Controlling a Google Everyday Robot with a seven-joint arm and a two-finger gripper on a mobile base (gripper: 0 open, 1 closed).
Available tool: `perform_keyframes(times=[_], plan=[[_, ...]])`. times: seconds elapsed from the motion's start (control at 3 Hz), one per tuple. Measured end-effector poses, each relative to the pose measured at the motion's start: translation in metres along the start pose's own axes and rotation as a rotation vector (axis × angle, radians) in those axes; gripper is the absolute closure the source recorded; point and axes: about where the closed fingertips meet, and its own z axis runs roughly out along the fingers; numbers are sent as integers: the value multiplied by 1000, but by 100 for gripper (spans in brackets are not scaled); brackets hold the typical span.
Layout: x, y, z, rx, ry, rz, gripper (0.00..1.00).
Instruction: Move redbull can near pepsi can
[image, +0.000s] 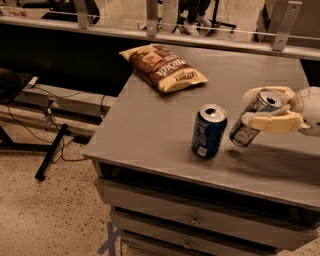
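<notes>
Gripper (252, 107): far right over table (150, 125), fingers clamped on redbull can (243, 134).
Redbull can: in grip, tilted, base sticking out low-left of fingers.
Pepsi can (209, 131): upright, just left of gripper, near redbull base.
Chip bag (162, 67): well apart, up-left of gripper.

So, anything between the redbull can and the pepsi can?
No. The camera view shows bare tabletop between pepsi can and tilted redbull can, gripped in the hand at right.

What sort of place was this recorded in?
Likely a lab or workshop: grey drawer bench, loose cables, speckled floor. The gripper, right of the pepsi can, holds the redbull can tilted.
</notes>
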Motion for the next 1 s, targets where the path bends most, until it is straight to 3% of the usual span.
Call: perform_keyframes(times=[0.33,1.0], plan=[[10,3,6,-13,16,13,100],[25,26,28,-79,55,25,52]])
